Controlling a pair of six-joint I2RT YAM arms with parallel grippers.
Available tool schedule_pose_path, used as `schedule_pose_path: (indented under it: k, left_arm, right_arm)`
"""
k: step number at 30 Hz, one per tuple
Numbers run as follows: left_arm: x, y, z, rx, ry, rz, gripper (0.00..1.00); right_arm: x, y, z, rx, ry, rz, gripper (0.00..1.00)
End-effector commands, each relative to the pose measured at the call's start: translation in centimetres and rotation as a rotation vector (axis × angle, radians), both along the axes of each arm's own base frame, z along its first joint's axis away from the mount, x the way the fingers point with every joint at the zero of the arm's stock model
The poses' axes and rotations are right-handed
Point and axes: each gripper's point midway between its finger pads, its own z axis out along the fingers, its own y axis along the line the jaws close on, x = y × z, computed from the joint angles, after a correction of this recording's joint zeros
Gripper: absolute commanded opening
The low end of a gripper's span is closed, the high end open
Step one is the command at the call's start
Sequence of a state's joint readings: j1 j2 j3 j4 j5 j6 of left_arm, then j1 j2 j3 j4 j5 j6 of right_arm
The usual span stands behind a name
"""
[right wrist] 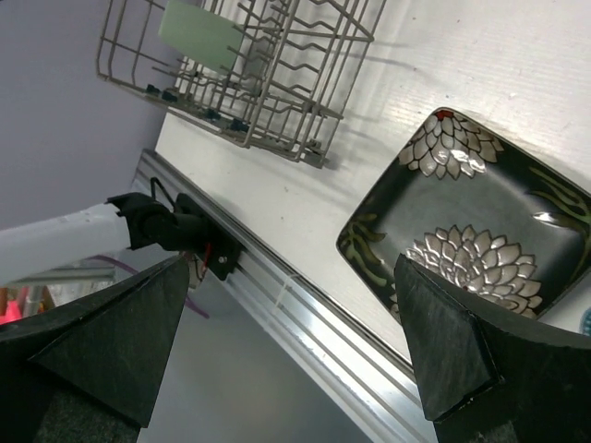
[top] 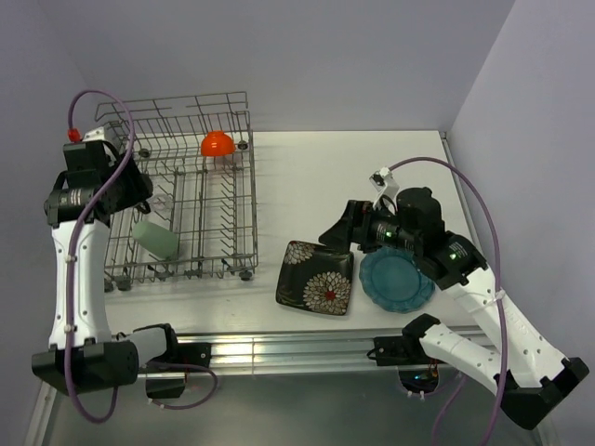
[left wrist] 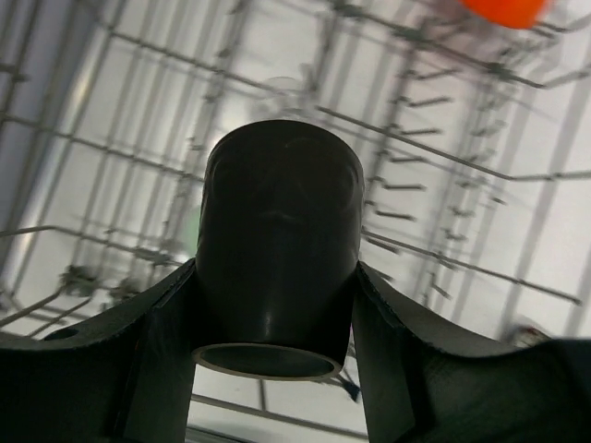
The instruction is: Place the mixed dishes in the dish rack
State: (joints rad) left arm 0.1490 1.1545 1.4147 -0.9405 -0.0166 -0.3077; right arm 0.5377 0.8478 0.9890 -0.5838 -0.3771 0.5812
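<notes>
Left wrist view: the left jaws are clamped on the small dark mug [left wrist: 277,249], held above the wires of the dish rack [left wrist: 443,157].
Inside the rack, a pale green cup [top: 156,239] lies on its side at the near left, and an orange bowl [top: 217,143] sits in the far right corner. Right of the rack, on the desk [top: 307,177], rest the black flowered plate [top: 316,277] and, further off, the teal plate [top: 397,279]. The right jaws hang wide open and empty close to the black one.

No text, label, brand or number can be read anywhere.
</notes>
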Motion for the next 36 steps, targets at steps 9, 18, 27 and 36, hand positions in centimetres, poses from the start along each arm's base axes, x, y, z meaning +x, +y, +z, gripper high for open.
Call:
schedule_pose_path:
  k: [9, 18, 27, 36]
  left_arm:
    - [4.7, 6.8, -0.4, 0.169, 0.118, 0.174, 0.0]
    - [7.3, 7.9, -4.2, 0.185, 0.226, 0.174, 0.0]
    - [9.5, 8.2, -6.7, 0.175, 0.291, 0.149, 0.0]
    - [11.3, 8.0, -9.0, 0.146, 0.329, 0.122, 0.0]
  right_arm:
    - [-0.5, -1.5, -1.6, -0.083, -0.062, 0.007, 1.0]
    - [-1.1, -1.9, -1.9, -0.086, -0.076, 0.013, 1.0]
    - [-1.0, -2.0, -2.1, -0.093, -0.077, 0.004, 1.0]
    - [-0.9, -2.2, -2.3, -0.103, -0.07, -0.003, 1.0]
